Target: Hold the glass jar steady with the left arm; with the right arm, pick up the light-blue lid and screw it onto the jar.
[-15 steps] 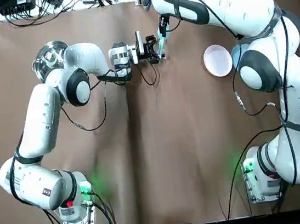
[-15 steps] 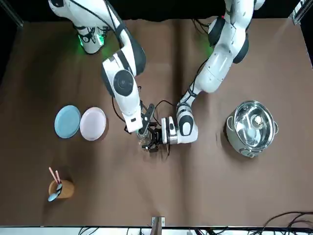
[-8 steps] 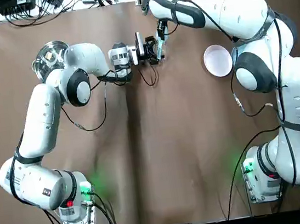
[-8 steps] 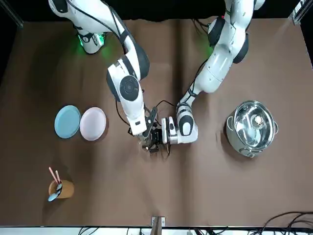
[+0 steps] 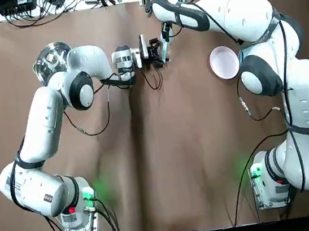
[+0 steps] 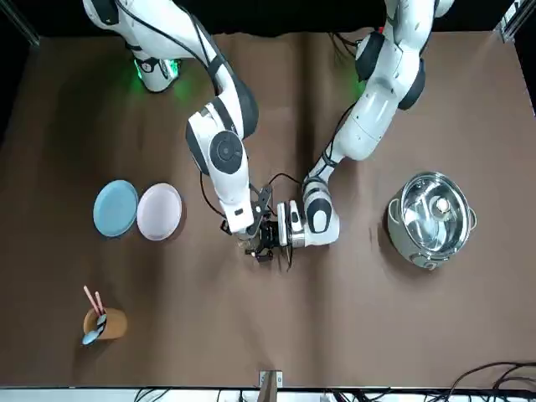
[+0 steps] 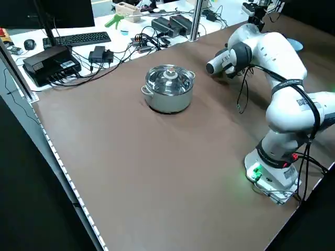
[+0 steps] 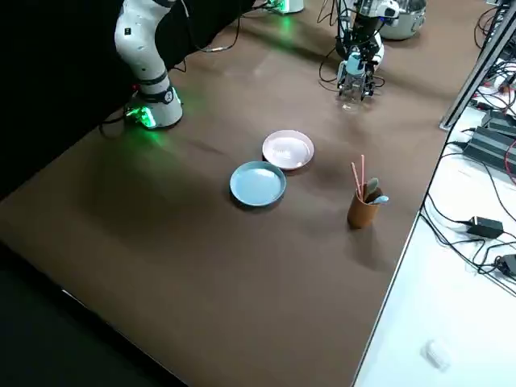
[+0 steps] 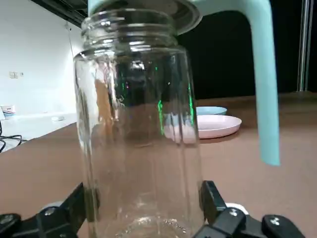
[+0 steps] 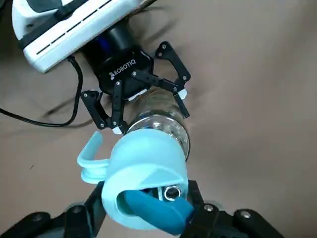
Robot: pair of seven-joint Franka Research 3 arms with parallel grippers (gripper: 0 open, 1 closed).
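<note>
Glass jar (image 9: 138, 129) first: this clear, round vessel with a threaded neck is held upright above the brown cloth-covered table (image 5: 164, 148), toward the far edge and about midway across. Your left gripper (image 9: 141, 220) reaches in low from the side. Its black fingers (image 10: 181, 101) are clamped on the glass jar's lower body, one on either side. Your right gripper (image 10: 146, 208) comes from above and is closed on the light-blue plastic lid (image 10: 146, 171), which sits over the jar's mouth. You cannot tell whether the threads have caught. A light-blue carrying loop (image 9: 262, 84) hangs from the lid down beside the glass.

A black cable (image 5: 153, 81) from the left wrist droops onto the cloth just beside the jar. A lidded stainless-steel pot (image 5: 51, 58) sits on your left side, near the left arm's elbow and well apart from the jar. On your right lie a round pink plate (image 6: 159, 211) and a round light-blue plate (image 6: 115, 208), edge to edge. From overhead the right arm arches over them and hides the blue one. A brown cup (image 6: 104, 323) holding pink sticks and a blue spoon stands beyond the plates, near the far right corner.

Past the far edge is a white bench with cables, power bricks and a black keyboard (image 7: 78, 38). A metal post (image 7: 195, 18) rises at that edge.
</note>
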